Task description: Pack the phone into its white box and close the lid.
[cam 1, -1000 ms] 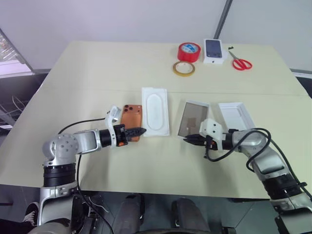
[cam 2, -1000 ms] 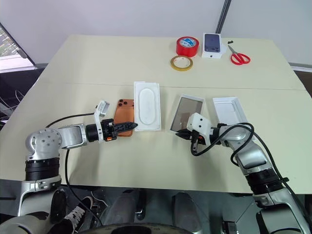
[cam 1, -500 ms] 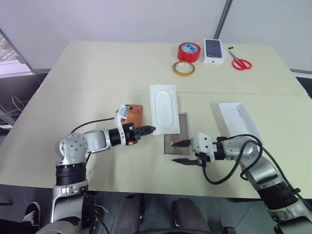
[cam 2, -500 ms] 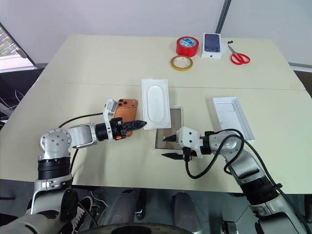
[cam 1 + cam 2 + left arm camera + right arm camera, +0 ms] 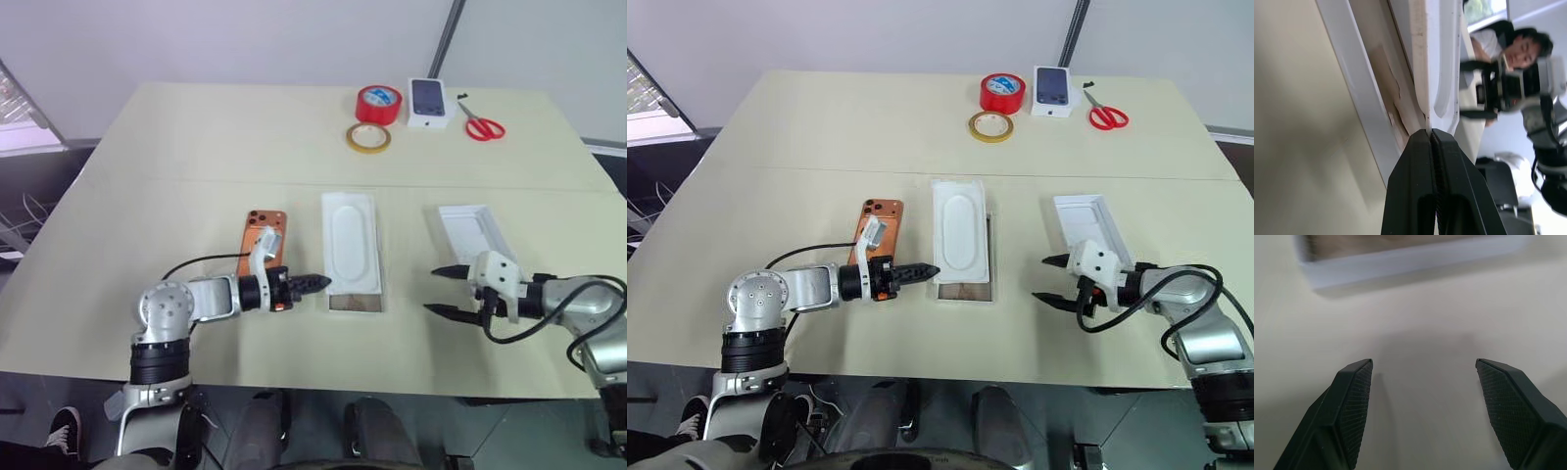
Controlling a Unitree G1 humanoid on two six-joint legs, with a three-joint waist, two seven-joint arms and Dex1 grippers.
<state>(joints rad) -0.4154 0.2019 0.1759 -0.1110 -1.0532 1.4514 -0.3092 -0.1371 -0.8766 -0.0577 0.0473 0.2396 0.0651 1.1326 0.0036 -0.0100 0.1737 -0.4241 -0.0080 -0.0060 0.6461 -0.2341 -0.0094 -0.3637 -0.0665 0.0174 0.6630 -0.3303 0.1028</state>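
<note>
Lying left of right fingers (apart): white box

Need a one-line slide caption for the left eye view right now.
Shut left gripper at the near corner of the white insert lying over the white box; open right gripper hovers empty beside the lid.

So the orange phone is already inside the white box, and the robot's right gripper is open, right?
Not quite. The phone lies on the bare table, beside the white box, as the left eye view shows. The right gripper is indeed open.
</note>
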